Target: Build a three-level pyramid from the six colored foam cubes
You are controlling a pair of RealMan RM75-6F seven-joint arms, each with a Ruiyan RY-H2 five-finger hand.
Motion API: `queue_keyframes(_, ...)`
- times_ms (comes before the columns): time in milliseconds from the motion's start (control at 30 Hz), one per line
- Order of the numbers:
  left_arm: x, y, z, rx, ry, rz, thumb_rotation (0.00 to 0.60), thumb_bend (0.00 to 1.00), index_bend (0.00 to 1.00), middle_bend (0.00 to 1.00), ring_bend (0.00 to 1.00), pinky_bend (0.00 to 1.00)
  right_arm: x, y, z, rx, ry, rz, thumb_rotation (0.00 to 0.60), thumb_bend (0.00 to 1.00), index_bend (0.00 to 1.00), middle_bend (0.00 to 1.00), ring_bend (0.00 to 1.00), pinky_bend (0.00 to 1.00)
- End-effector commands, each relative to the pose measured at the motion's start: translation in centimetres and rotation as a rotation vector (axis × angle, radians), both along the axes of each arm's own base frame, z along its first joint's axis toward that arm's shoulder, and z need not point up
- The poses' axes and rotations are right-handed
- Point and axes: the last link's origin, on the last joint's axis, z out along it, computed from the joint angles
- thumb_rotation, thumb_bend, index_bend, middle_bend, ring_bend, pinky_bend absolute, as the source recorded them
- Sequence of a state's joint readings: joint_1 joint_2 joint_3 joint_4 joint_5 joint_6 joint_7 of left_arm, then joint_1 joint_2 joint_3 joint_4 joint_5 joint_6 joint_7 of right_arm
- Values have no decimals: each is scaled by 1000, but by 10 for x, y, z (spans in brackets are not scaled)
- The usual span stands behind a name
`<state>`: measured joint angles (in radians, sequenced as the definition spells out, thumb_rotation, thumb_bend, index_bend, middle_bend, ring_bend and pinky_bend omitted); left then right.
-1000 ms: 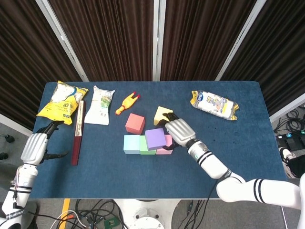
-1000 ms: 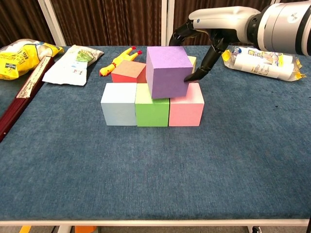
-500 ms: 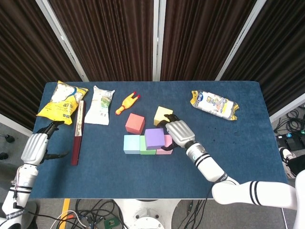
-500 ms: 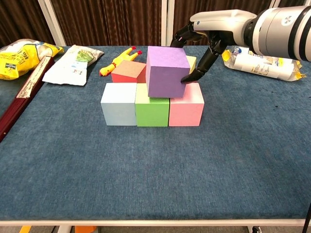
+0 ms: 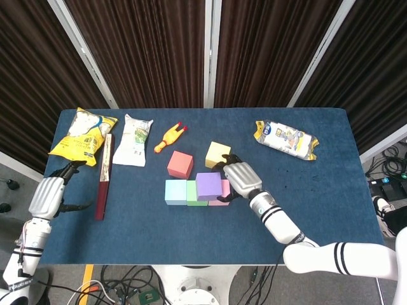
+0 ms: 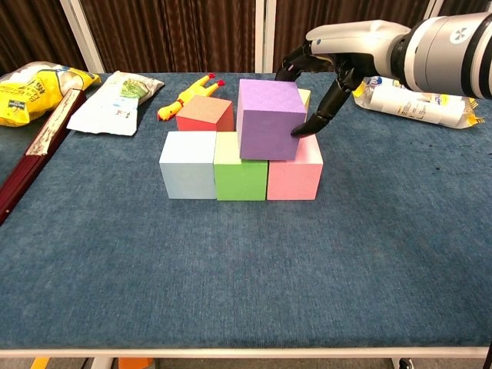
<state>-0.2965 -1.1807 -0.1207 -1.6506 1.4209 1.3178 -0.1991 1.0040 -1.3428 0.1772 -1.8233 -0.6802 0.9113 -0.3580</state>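
A light blue cube (image 6: pixel 188 164), a green cube (image 6: pixel 240 171) and a pink cube (image 6: pixel 296 173) stand in a row on the table. The purple cube (image 6: pixel 269 119) sits on top, across the green and pink ones. My right hand (image 6: pixel 330 69) grips it from the right and from behind, with its thumb at the front right edge. In the head view the right hand (image 5: pixel 238 179) covers part of the pink cube (image 5: pixel 222 194). The red cube (image 5: pixel 180 164) and the yellow cube (image 5: pixel 218 154) lie behind the row. My left hand (image 5: pixel 49 197) hovers at the left table edge, fingers apart, empty.
A dark red stick (image 5: pixel 103 178) lies along the left side. At the back are a yellow snack bag (image 5: pixel 82 132), a white packet (image 5: pixel 135 140), a rubber chicken (image 5: pixel 169 138) and, at the right, a white-blue packet (image 5: pixel 286 139). Bare blue cloth fills the front of the table (image 6: pixel 246 284).
The purple cube has come down and shifted slightly right, settling on the green and pink cubes, still in my right hand. The left hand has not moved.
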Motion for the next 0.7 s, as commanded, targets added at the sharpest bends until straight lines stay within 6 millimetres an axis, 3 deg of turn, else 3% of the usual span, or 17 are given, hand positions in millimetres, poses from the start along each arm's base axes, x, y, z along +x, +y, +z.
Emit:
queue_keyframes(33, 0, 0, 0, 1, -1, 1, 600, 70, 171, 162, 251, 282, 0, 0, -1, 0, 2, 0, 600, 118, 513, 242, 0, 0)
queue_keyframes(700, -1, 0, -1, -2, -4, 4, 600, 70, 171, 162, 251, 282, -2, -1, -1, -4, 2, -4, 600, 118, 518, 241, 0, 0)
